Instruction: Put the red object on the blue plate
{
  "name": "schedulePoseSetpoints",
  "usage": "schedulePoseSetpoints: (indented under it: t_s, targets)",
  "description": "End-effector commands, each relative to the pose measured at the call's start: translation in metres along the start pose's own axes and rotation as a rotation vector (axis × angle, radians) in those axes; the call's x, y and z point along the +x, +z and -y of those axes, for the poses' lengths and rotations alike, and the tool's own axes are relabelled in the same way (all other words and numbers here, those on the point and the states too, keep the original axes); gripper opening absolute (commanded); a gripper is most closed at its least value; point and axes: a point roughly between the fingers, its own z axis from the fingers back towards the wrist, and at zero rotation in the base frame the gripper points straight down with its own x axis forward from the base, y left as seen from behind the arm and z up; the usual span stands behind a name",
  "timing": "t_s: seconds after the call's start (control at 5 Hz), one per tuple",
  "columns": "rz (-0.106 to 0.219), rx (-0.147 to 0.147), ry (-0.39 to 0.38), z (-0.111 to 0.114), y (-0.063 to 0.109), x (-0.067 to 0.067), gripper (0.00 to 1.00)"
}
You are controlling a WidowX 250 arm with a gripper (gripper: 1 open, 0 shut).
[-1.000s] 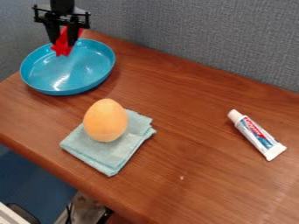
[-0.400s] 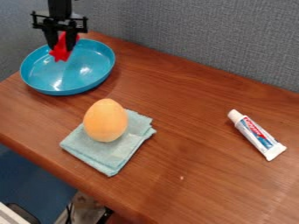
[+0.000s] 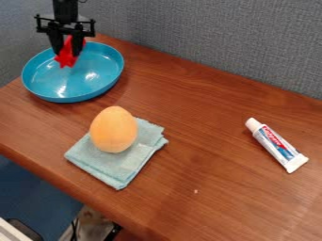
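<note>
The pincer [image 3: 66, 49] is hanging point-down over the far-left part of the plate [image 3: 98, 83], and its jaws are clamping the red block [image 3: 64, 56] around the block's middle, so that only its lower end is sticking out beneath the fingertips. The block's lower end is sitting just over the plate's inner floor, inside the rim; whether it is already touching the glaze I cannot tell from this view.

The step in hand looks like the release. To do it well, the arm should be lowering the block until its end is resting on the floor, then parting the jaws slowly and lifting straight up, so the bar is tipping gently onto its side rather than bouncing toward the rim. A sideways drag while opening could be flicking it out over the near edge.

Well to the right of the pincer and nearer the camera, the orange egg [image 3: 113, 128] is resting on the folded cloth [image 3: 117, 151]; farther right still, the toothpaste tube [image 3: 276, 144] is lying on the table [image 3: 201, 99].

Against the view a second ago, the pincer and block are sitting slightly lower and a touch left; since the later earlier view, nothing is visibly shifting.
</note>
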Motion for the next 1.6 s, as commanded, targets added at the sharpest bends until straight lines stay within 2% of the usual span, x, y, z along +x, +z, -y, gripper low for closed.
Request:
schedulePoseSetpoints:
  t_s: [0.0, 0.6, 1.4]
  targets:
    - [0.064, 0.007, 0.02, -0.0081, 0.0248, 0.0032, 0.0]
    - [0.045, 0.009, 0.023, -0.0074, 0.0231, 0.0018, 0.0]
    - [0.041, 0.01, 0.025, -0.0105, 0.0293, -0.0056, 0.0]
